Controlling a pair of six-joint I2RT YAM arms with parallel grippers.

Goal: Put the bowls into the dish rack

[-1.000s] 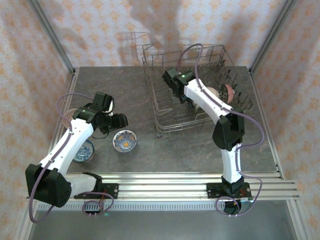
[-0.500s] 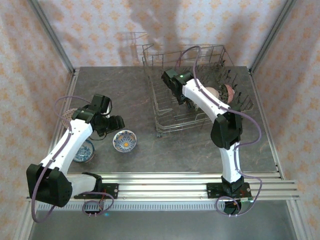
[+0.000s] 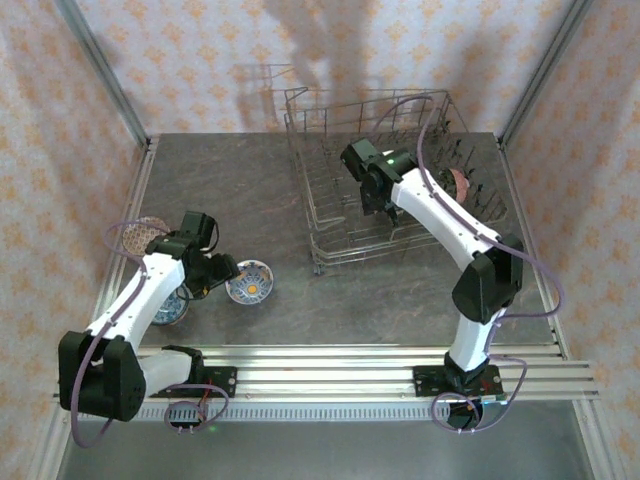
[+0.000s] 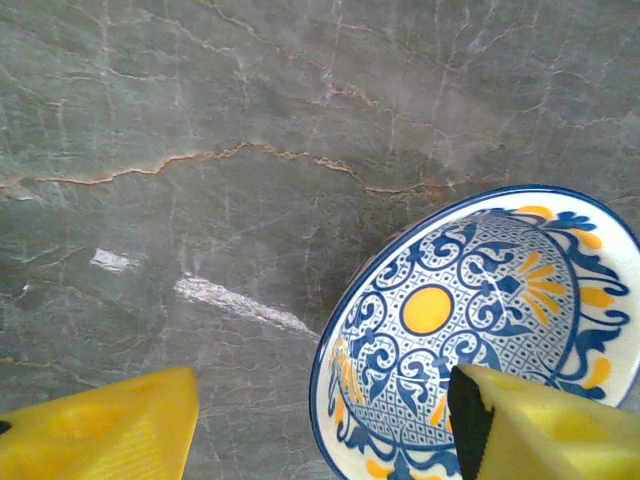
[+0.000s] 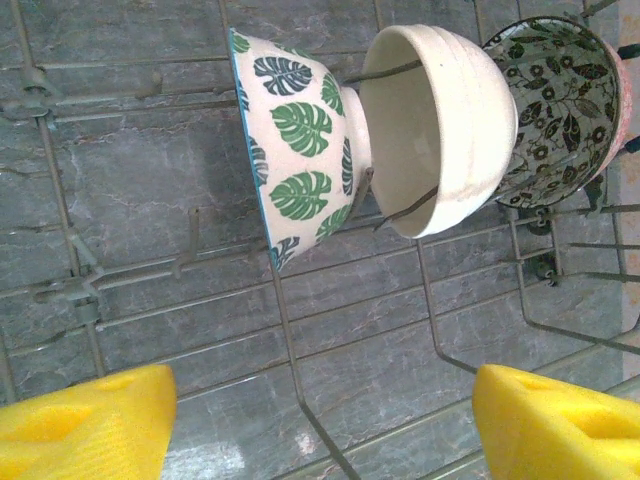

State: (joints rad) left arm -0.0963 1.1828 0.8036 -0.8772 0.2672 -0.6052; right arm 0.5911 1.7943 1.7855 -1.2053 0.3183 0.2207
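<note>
A blue-and-yellow patterned bowl (image 3: pixel 249 281) (image 4: pixel 470 330) sits upright on the table. My left gripper (image 3: pixel 225 272) (image 4: pixel 320 432) is open just over its left rim, one yellow finger (image 4: pixel 545 425) above the bowl's inside and the other outside on the table side. My right gripper (image 3: pixel 378 200) (image 5: pixel 320 425) hangs open over the dish rack (image 3: pixel 312 215) (image 5: pixel 290 330), nothing between its fingers. Just ahead of it, three bowls stand on edge among the tines: a green-leaf bowl (image 5: pixel 300 150), a cream bowl (image 5: pixel 440 130) and a dark floral bowl (image 5: pixel 560 110).
A blue bowl (image 3: pixel 170 305) lies partly under my left arm, and a speckled bowl (image 3: pixel 140 232) sits near the table's left edge. A reddish bowl (image 3: pixel 462 183) stands in the rack's right side. Bare grey stone lies between the rack and the loose bowls.
My left gripper has come toward the near edge and down onto the blue-and-yellow bowl's rim. My right gripper has shifted slightly nearer within the rack, its elbow swinging right.
</note>
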